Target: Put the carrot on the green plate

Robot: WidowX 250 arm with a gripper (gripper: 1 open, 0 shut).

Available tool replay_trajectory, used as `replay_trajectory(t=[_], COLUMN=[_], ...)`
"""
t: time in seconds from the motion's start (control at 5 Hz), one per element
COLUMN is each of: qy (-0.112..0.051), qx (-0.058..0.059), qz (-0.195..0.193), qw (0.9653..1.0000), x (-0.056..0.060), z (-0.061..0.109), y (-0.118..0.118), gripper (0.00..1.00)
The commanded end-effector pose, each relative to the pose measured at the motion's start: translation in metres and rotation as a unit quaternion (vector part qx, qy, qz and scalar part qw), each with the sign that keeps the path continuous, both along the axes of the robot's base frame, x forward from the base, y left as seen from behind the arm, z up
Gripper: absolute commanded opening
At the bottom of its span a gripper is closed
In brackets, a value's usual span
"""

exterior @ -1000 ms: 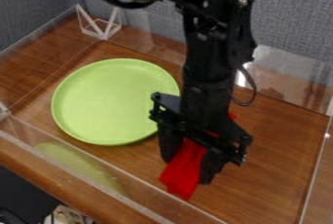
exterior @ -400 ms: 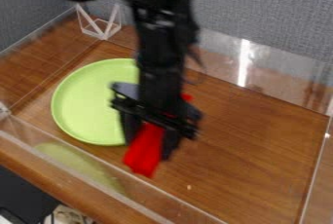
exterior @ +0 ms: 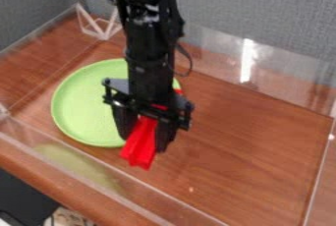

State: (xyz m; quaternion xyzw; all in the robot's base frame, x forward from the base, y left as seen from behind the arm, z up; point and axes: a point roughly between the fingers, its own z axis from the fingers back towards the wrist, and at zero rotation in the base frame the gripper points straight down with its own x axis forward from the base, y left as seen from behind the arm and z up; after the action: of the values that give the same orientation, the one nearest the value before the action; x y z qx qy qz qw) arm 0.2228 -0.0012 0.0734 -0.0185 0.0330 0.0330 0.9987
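Observation:
The carrot is a flat bright red block hanging from my gripper, which points straight down and is shut on its upper end. The block's lower end dangles just above the wood near the right rim of the green plate. That plate is a wide lime-green round dish lying left of the gripper, and the black arm covers its right part.
A clear acrylic wall rings the brown wooden table. A white wire stand sits at the back left corner, behind the plate. The front wall runs along the lower left edge.
The arm has carried the carrot leftward, from the table's right middle to the plate's right rim. The grip on the block has held.

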Motion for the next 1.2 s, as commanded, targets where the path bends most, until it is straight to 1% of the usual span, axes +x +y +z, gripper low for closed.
replay_trajectory(t=[0.0,0.2,0.4,0.6,0.8,1.0], qy=[-0.035,-0.042,-0.045,-0.049,-0.065,-0.067], qx=[0.004,0.005,0.003,-0.003,-0.015,-0.017], qz=[0.021,0.046,0.072,0.046,0.008,-0.015], qw=[0.9992,0.998,0.9964,0.9978,0.9977,0.9975], x=[0.017,0.015,0.016,0.017,0.022,0.025], z=[0.016,0.028,0.032,0.052,0.074,0.07], y=[0.007,0.015,0.024,0.032,0.013,-0.017], gripper=[0.0,0.0,0.0,0.0,0.0,0.0])
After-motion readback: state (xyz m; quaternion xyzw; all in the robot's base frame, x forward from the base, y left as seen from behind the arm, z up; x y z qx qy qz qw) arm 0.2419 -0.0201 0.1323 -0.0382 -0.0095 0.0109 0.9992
